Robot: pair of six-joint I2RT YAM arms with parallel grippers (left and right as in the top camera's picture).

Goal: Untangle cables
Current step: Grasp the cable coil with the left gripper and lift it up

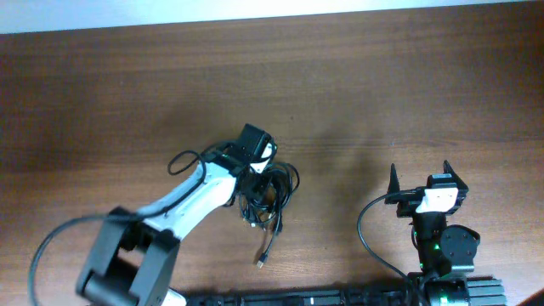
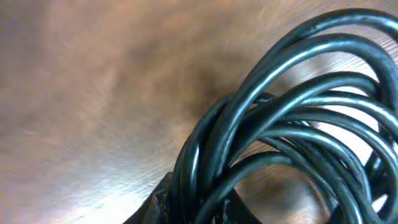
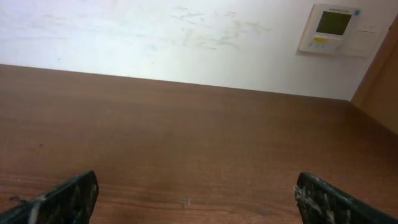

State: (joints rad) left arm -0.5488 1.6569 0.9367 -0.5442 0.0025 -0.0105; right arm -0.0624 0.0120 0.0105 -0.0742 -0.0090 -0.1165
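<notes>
The cables (image 1: 274,192) lie as a black tangled bundle on the brown table (image 1: 127,93), with one loose end and its small plug (image 1: 263,258) trailing toward the front. My left gripper (image 1: 257,168) sits at the bundle's upper left edge. In the left wrist view the glossy cables (image 2: 292,106) fill the right side, and the left gripper (image 2: 196,208) is shut on several strands that run down between its dark fingers (image 2: 158,205). My right gripper (image 1: 421,172) stands apart to the right, open. The right wrist view shows only bare wood between its fingertips (image 3: 69,198).
The left arm (image 1: 183,204) stretches from the front left to the bundle. Thick black wires (image 1: 364,228) fixed to the arms loop at the front left (image 1: 41,251) and by the right arm. A white wall with a control panel (image 3: 334,28) stands behind the table's far edge.
</notes>
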